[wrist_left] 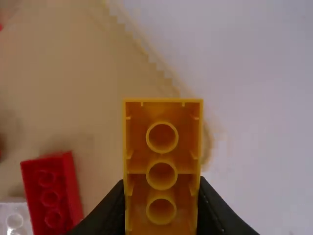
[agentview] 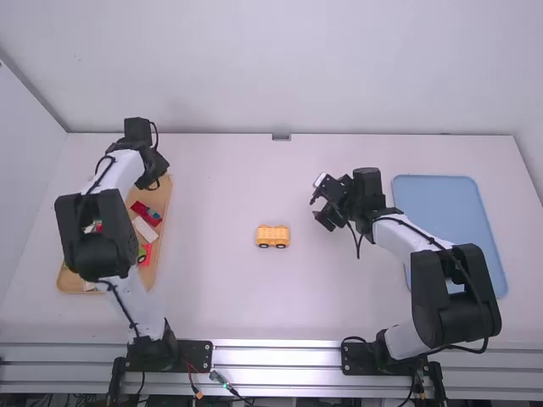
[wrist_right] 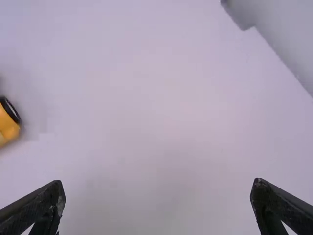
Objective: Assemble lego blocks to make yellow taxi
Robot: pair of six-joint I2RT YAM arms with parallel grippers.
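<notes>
The yellow taxi base (agentview: 272, 236) stands on its dark wheels mid-table; its corner with a black wheel (wrist_right: 9, 117) shows in the right wrist view. My left gripper (agentview: 153, 180) is over the far end of the wooden tray. In the left wrist view the left gripper (wrist_left: 161, 196) is shut on a yellow-orange brick (wrist_left: 162, 166), its hollow underside with several tubes facing the camera. Right of the taxi base, my right gripper (agentview: 321, 203) hangs above the table; in the right wrist view the right gripper (wrist_right: 159, 193) is wide open with nothing between its fingers.
The wooden tray (agentview: 164, 246) at the left holds a red brick (agentview: 147, 213), a white one (agentview: 145, 228) and other pieces. A red brick (wrist_left: 49, 196) lies in it in the left wrist view. A blue tray (agentview: 450, 212) lies at the right, partly behind the right arm.
</notes>
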